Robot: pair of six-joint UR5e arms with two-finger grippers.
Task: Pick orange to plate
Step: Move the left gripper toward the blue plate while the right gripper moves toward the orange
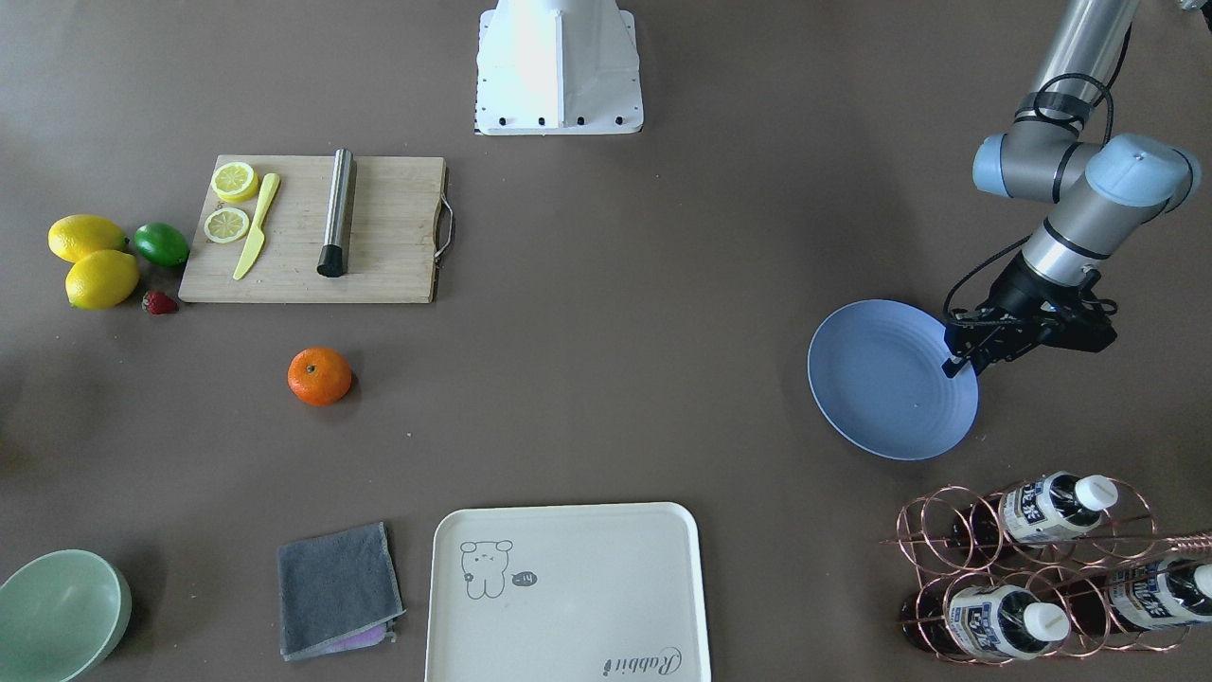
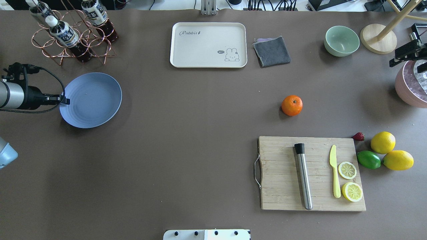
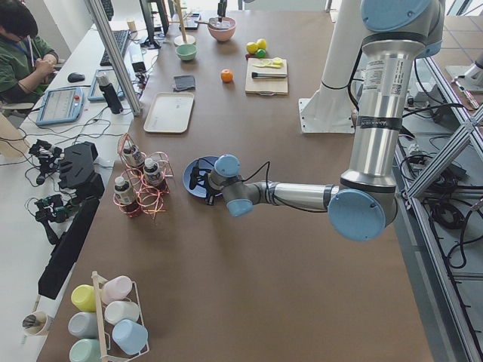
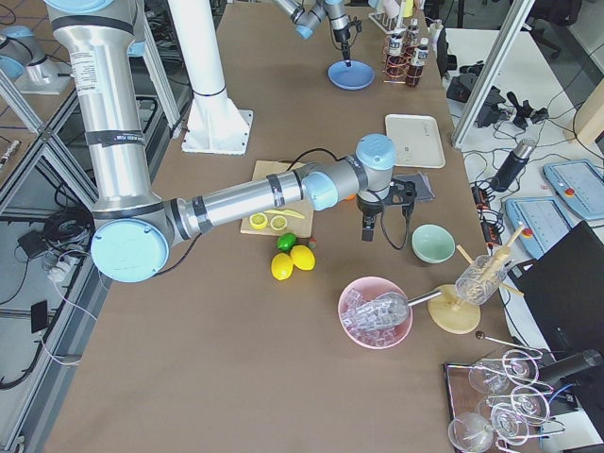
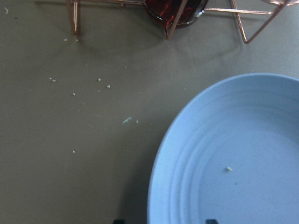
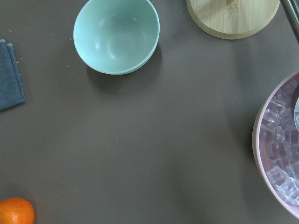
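Fingers (image 1: 950, 363) of the left gripper (image 1: 961, 366) sit open at one round blue plate (image 1: 881, 398); one round orange fruit (image 1: 319, 376) and two yellow lemons (image 1: 101, 278) lie well apart.

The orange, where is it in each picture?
Front-facing: the orange sits left of middle, below the cutting board.
Overhead: right of middle, above the board.
Exterior left: far away, top middle, left of the board.
Exterior right: cannot pick it out; the right arm covers that spot.
Left wrist: not in it.
Right wrist: bottom left corner, cut off.
Landmark: the board, in all four exterior views.
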